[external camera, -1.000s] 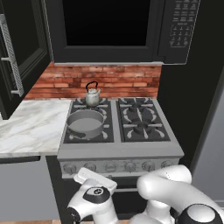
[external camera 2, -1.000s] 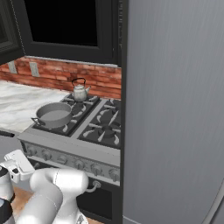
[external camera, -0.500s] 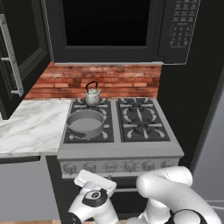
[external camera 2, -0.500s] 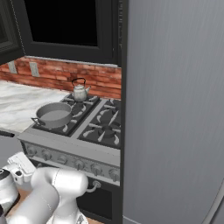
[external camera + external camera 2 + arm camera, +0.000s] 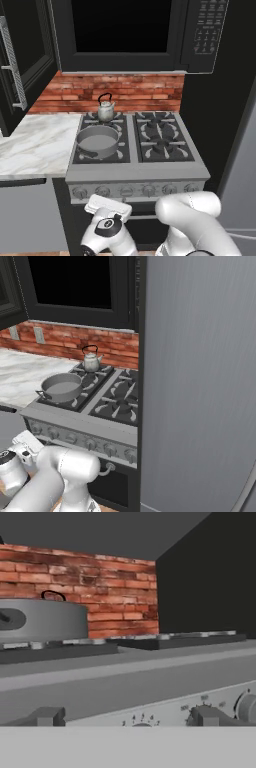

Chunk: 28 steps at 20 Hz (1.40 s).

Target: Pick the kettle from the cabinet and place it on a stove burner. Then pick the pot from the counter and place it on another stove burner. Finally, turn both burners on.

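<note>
pot [image 5: 42, 619] on grate up left, knobs [image 5: 210, 714] right below, brick wall [image 5: 100, 587] behind

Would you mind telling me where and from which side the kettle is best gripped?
Grip the kettle by the top of its tall black arched handle, coming from above. The handle stands upright clear of the small rounded body, and the pot sits just in front.

Robot arm [image 5: 192, 220]: smooth, rounded white glossy links are shown, joined by dark joint rings; a black circular cap is set into the white wrist housing [image 5: 106, 226].
</note>
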{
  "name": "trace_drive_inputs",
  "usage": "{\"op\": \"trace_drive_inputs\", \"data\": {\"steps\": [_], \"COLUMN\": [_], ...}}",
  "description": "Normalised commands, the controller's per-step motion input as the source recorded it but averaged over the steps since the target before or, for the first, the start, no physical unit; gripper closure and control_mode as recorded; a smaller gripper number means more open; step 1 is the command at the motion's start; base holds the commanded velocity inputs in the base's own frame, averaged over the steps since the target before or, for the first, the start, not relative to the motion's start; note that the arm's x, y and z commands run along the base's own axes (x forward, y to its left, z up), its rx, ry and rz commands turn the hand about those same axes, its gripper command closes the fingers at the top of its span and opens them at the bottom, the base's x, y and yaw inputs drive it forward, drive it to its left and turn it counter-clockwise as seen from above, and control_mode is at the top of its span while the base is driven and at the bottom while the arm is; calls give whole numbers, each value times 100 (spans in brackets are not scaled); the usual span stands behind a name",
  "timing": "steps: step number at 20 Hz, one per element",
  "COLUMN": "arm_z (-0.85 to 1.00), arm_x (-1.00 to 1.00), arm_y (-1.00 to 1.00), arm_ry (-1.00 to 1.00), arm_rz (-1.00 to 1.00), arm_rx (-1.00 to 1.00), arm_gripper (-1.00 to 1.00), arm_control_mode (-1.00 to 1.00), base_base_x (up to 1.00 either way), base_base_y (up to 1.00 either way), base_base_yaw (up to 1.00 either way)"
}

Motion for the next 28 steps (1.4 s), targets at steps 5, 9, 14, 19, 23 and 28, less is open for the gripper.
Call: {"op": "trace_drive_inputs", "data": {"steps": [5,9,14,19,23,28], "arm_z": [-17,-21,-19,-21,-25,-22], "arm_x": [22,20,21,18,7,4], "arm_y": [0,1,6,16,15,6], "arm_ry": [-2,-2,-2,-1,0,-1], "arm_rz": [6,6,6,6,5,4], "arm_rx": [-3,-3,-2,-2,-1,-1], "arm_gripper": [-100,-100,-100,-100,-100,-100], "arm_control_mode": [-100,-100,-100,-100,-100,-100], "base_base_x": [0,0,0,0,0,0], "base_base_y": [0,0,0,0,0,0], "base_base_yaw": [0,0,0,0,0,0]}}
